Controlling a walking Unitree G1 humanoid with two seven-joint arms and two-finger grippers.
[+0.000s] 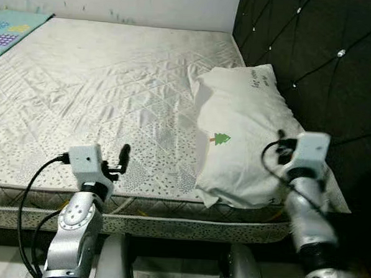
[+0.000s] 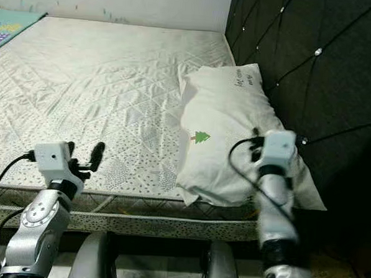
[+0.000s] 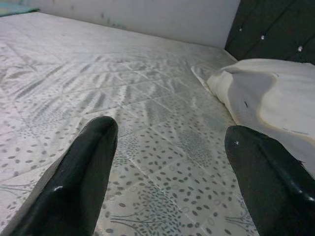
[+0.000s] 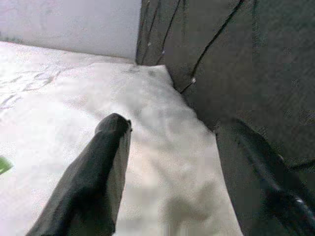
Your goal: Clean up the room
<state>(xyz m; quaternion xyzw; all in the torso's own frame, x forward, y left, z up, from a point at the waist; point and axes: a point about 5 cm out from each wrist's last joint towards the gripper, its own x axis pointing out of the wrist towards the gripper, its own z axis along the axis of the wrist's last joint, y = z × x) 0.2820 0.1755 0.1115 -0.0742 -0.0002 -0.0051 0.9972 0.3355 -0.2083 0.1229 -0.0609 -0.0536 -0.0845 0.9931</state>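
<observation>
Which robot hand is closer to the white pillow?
The right. The right gripper hangs over the pillow by the dark headboard, fingers open. The left gripper hovers over bare mattress, well aside.

Your head cameras look down on the mattress (image 1: 113,85) and pillow (image 1: 248,136). Each wrist camera looks along its own fingers, close above the same bed.
</observation>
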